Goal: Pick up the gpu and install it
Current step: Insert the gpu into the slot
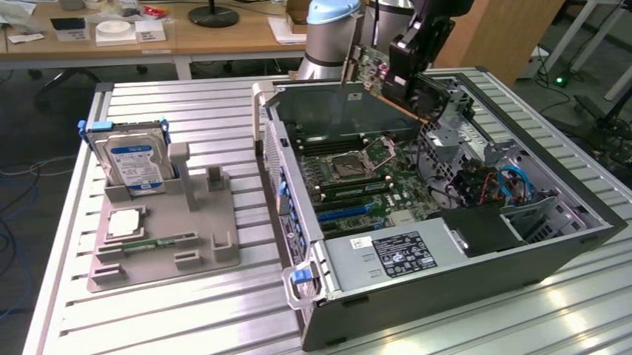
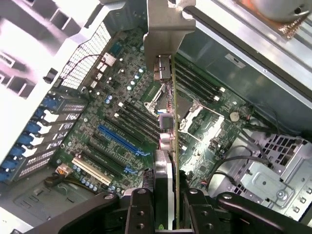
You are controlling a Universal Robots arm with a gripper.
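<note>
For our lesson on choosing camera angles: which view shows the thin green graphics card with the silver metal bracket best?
The exterior view: the thin green graphics card shows its broad face there, held above the open dark computer case. In the wrist view the card is edge-on between the jaws.

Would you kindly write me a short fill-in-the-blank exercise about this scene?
The gripper is shut on the ____. The hard drive stands upright in the grey holder, outside the computer ____. The hard drive's label is ____ and white.
Missing words: gpu; case; blue.
</note>
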